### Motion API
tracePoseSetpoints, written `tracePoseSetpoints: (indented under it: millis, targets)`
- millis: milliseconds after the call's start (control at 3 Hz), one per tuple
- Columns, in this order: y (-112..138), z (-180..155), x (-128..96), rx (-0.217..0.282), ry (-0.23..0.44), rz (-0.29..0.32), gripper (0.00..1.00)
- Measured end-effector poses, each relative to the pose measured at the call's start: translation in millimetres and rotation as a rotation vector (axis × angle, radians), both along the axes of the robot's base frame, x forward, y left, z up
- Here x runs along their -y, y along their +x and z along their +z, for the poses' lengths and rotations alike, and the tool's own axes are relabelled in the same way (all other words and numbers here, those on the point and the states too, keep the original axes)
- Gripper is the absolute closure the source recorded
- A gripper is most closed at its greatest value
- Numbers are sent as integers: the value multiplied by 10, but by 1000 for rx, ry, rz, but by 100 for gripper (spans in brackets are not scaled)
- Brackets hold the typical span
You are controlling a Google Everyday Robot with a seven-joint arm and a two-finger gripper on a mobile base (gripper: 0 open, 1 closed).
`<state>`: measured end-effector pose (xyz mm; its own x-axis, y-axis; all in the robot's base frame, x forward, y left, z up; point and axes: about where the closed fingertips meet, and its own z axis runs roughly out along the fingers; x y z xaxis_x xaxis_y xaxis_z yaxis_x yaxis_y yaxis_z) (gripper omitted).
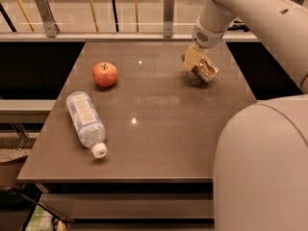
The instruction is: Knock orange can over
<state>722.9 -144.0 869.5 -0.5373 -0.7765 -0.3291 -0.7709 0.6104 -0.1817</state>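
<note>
The orange can is at the table's far right, tilted steeply with its top pointing down and right, its lower end at or just above the table surface. My gripper is right against the can's upper left side, touching it. The white arm comes down to it from the upper right. I cannot tell whether the can is gripped or only leaned on.
A red apple sits at the far left. A clear plastic bottle with a white cap lies on its side at the left front. The brown table has a railing behind it. My own white body fills the right foreground.
</note>
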Motion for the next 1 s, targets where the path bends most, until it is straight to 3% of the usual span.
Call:
tracePoseSetpoints:
  millis: [333, 667, 1000]
  targets:
    - [22, -153, 2, -44, -117, 8, 100]
    - [80, -304, -58, -73, -188, 33, 100]
    - [143, -429, -149, -85, -199, 61, 100]
